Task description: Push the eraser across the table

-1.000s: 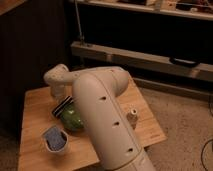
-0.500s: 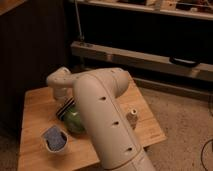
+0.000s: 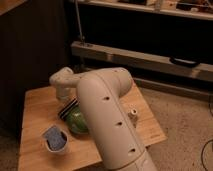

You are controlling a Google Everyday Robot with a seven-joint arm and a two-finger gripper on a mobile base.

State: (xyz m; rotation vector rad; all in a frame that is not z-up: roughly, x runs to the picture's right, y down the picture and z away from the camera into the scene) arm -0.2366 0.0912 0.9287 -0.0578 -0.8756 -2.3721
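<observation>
The eraser (image 3: pixel 68 108), a small flat black block with thin white stripes, lies on the light wooden table (image 3: pixel 37 107) just beyond the green bowl (image 3: pixel 77 121), touching or overlapping its far rim. My cream arm reaches from the lower right over the bowl. The gripper (image 3: pixel 64 96) hangs down from the wrist directly behind the eraser, at or just above it. The arm hides the bowl's right part.
A white cup (image 3: pixel 56 142) holding a blue-grey sponge (image 3: pixel 54 136) stands near the table's front left. A small pale object (image 3: pixel 133 115) sits right of the arm. Dark shelving (image 3: pixel 145 60) runs behind the table; speckled floor (image 3: pixel 185 125) lies to the right.
The wrist and gripper have shifted slightly; the eraser stays beside the bowl's far rim. The bowl has also moved.
</observation>
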